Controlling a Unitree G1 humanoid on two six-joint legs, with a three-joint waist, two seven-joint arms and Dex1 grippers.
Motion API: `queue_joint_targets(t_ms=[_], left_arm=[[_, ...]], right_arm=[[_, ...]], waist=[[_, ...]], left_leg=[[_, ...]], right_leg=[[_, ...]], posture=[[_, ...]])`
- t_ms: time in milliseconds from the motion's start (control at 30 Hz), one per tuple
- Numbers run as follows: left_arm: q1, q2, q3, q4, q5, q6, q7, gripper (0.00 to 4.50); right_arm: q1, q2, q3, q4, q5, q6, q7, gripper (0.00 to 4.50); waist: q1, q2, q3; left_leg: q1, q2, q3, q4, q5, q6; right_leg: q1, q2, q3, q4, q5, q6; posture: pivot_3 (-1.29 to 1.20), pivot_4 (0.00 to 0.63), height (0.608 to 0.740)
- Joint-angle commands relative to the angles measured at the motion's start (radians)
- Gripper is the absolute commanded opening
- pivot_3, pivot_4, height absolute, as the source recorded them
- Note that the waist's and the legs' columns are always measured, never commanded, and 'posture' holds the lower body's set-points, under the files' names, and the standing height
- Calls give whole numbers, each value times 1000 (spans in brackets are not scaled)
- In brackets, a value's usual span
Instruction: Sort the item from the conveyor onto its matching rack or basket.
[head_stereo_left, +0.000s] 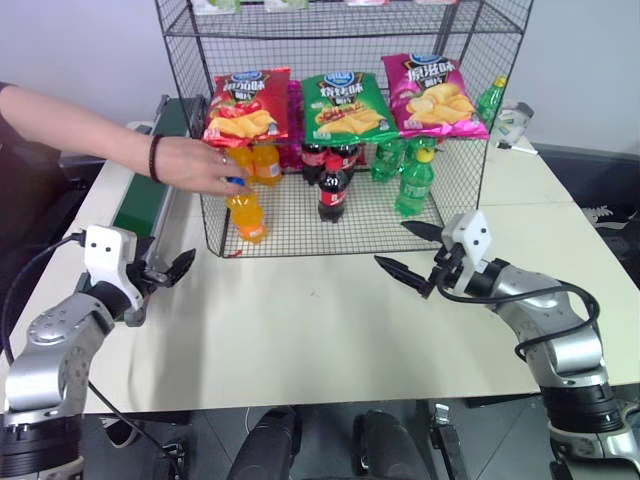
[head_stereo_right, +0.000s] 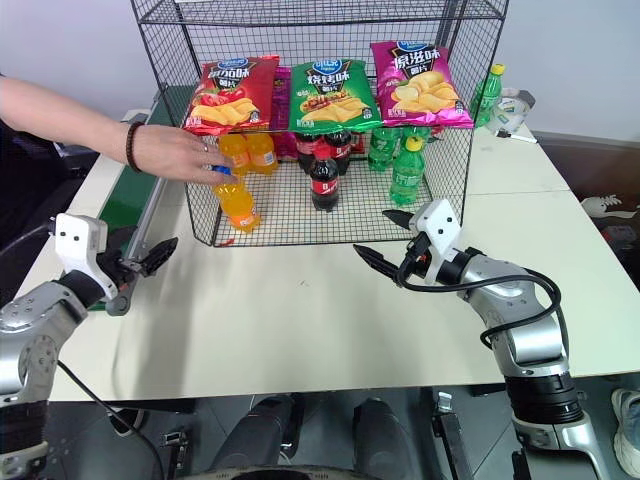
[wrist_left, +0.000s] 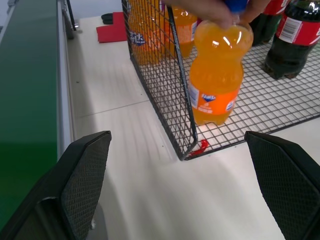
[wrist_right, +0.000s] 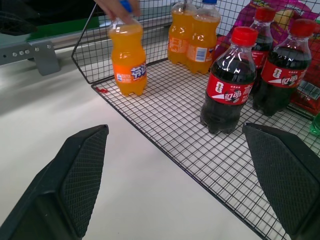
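Orange soda, head views: the item (head_stereo_left: 245, 213) stands tilted on the rack (head_stereo_left: 340, 215) floor at its near left corner, a person's hand (head_stereo_left: 195, 165) on its blue cap; the conveyor (head_stereo_left: 150, 195) runs just left.
Left wrist view: left end effector (wrist_left: 185, 187) wide, empty, above the surface (wrist_left: 150, 150) near that corner.
Right wrist view: right end effector (wrist_right: 182, 185) wide, empty, facing cola bottles (wrist_right: 230, 95).
Risk: reaching in now could strike the hand or tip the bottle.
Hidden: cap mostly covered by fingers; rack top cut off.
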Motion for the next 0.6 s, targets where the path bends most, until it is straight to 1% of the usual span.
queue_joint_targets(t_ms=[33, 400, 600], left_arm=[[-20, -6, 33, -22, -22, -6, 8, 4473], [-23, -39, 38, -29, -36, -18, 32, 4473], [-20, -61, 54, -28, -28, -29, 74, 4473]], right_arm=[[-9, 8, -6, -28, 4, -14, -5, 4500], [-23, 13, 1, -15, -4, -23, -16, 4500], [-33, 27, 15, -15, -13, -24, -24, 4500]], waist=[[0, 0, 0], [0, 0, 0], [0, 0, 0]], left_leg=[[0, 0, 0, 0, 0, 0], [0, 0, 0, 0, 0, 0], [0, 0, 0, 0, 0, 0]], right_leg=[[0, 0, 0, 0, 0, 0], [0, 0, 0, 0, 0, 0], [0, 0, 0, 0, 0, 0]], posture=[[0, 150, 740], [0, 150, 740], [0, 150, 740]])
